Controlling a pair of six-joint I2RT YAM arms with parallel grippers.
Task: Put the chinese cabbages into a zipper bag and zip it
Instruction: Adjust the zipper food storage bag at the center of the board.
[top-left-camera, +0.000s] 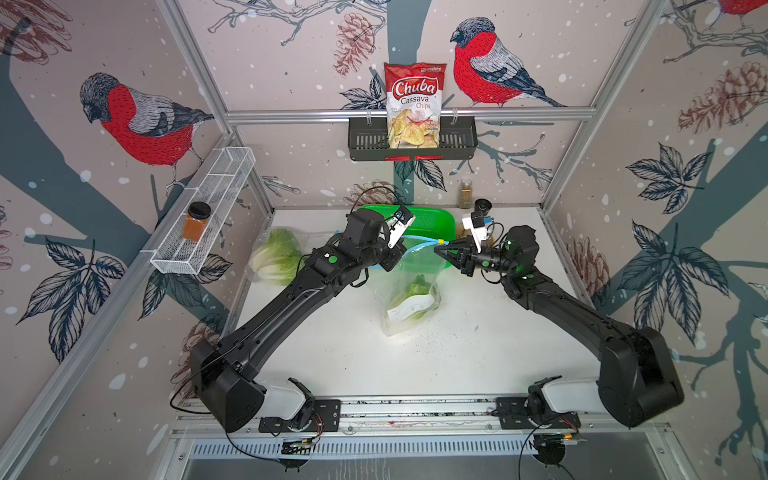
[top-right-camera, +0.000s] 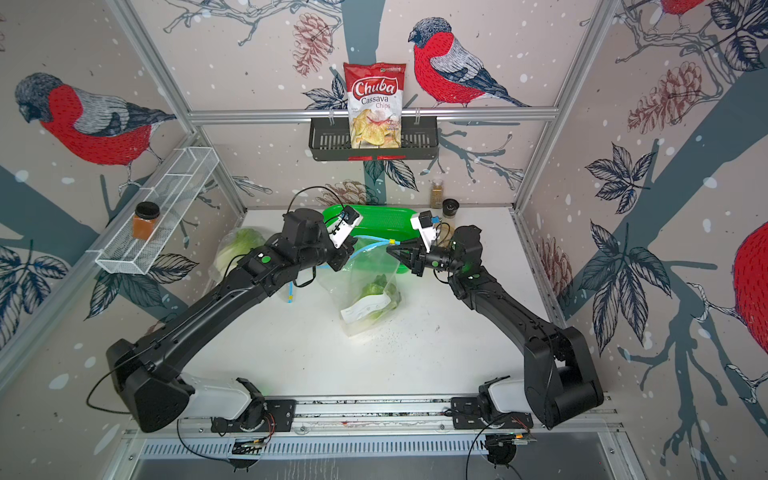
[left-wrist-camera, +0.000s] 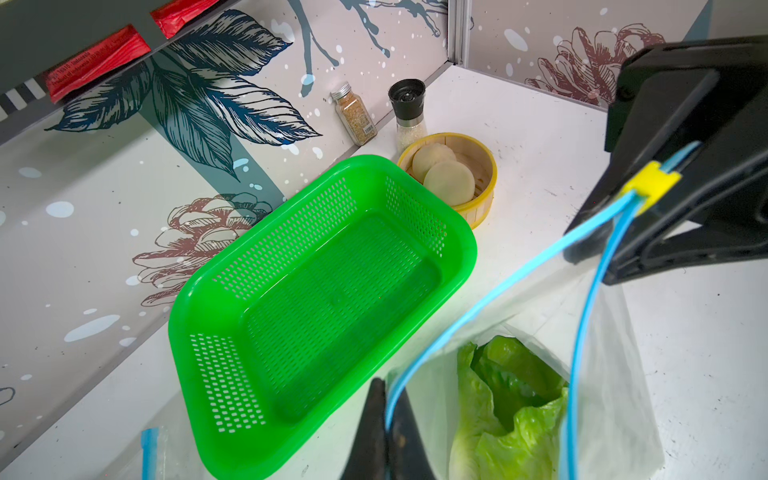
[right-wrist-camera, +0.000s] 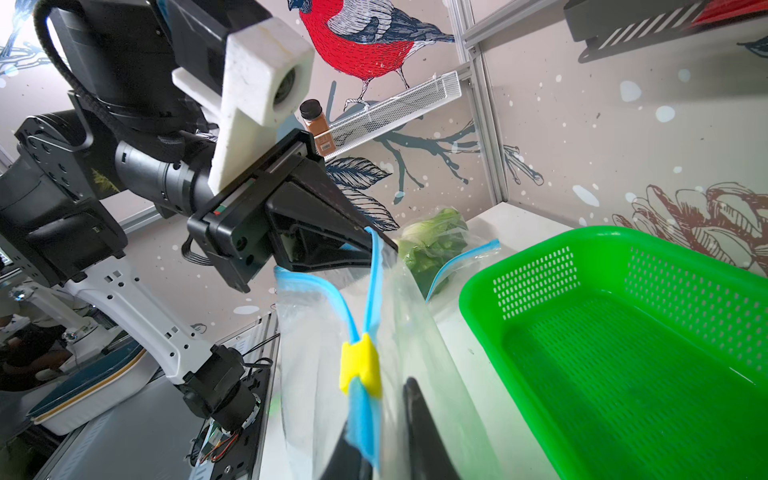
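Note:
A clear zipper bag (top-left-camera: 409, 266) with a blue zip rim hangs between my two grippers above the table. One of the chinese cabbages (top-left-camera: 413, 293) (left-wrist-camera: 511, 399) sits inside it. My left gripper (left-wrist-camera: 386, 399) is shut on one end of the blue rim. My right gripper (top-left-camera: 438, 250) (right-wrist-camera: 382, 399) has its jaws drawn in narrow around the zip strip just behind the yellow slider (right-wrist-camera: 359, 365) (left-wrist-camera: 650, 185). From the slider to my left gripper the mouth gapes. More cabbage (top-left-camera: 276, 255) (right-wrist-camera: 436, 241) lies at the table's left side, wrapped in a second clear bag.
A green perforated basket (left-wrist-camera: 332, 291) (top-left-camera: 432, 222) stands behind the bag. Beside it are a bamboo steamer (left-wrist-camera: 486, 166) with pale discs, a grinder (left-wrist-camera: 407, 108) and a spice jar (left-wrist-camera: 353, 112). A chips bag (top-left-camera: 413, 104) stands on the back wall shelf. An orange jar (top-left-camera: 197, 222) stands on the left wire shelf.

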